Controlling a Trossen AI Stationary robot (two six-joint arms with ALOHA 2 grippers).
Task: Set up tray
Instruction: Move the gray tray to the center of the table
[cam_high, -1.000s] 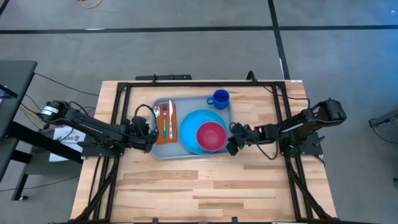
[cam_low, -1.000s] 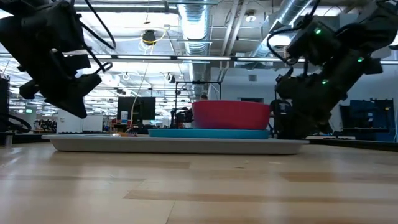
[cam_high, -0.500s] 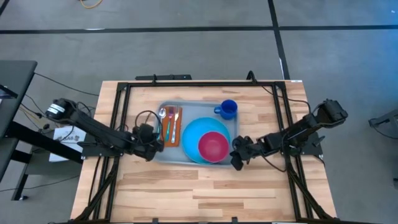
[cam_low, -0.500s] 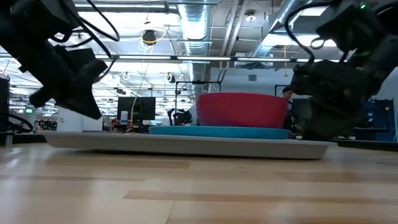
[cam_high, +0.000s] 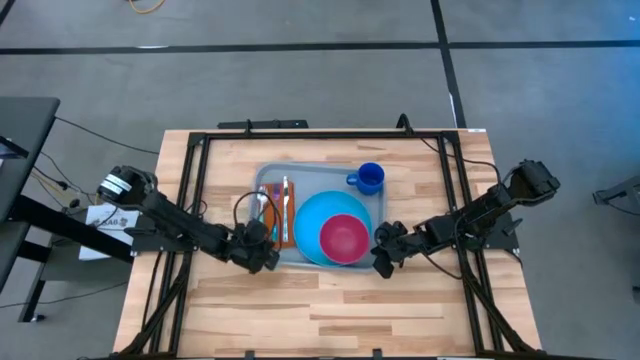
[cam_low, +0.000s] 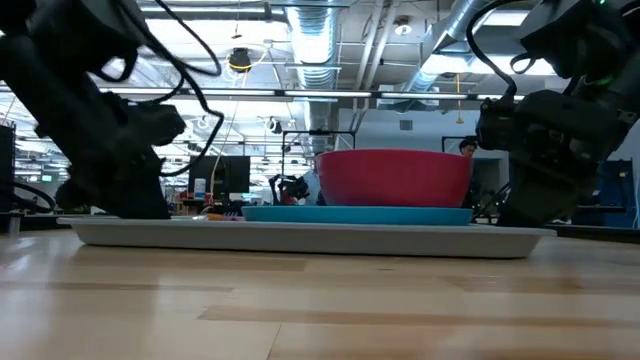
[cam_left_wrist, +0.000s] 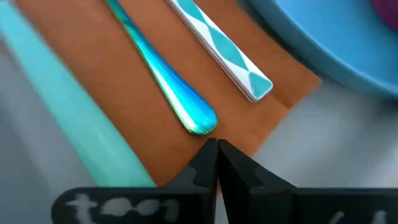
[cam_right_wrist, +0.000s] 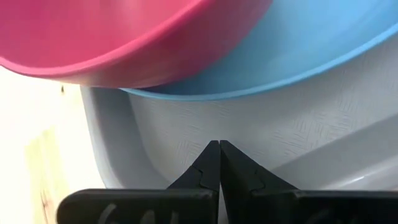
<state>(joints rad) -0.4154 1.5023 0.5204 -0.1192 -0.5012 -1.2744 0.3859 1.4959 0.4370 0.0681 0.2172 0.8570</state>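
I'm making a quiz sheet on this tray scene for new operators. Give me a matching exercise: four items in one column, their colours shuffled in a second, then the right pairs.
Items:
1. bowl
2. plate
3. napkin
4. tray

Colours:
A. rust-brown
B. light grey-blue
C. pink-red
D. bright blue

Pairs: 1-C, 2-D, 3-A, 4-B

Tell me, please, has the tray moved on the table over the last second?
Yes. In the high view the tray has slid away from the table's far edge toward the near side, and slightly rightward.
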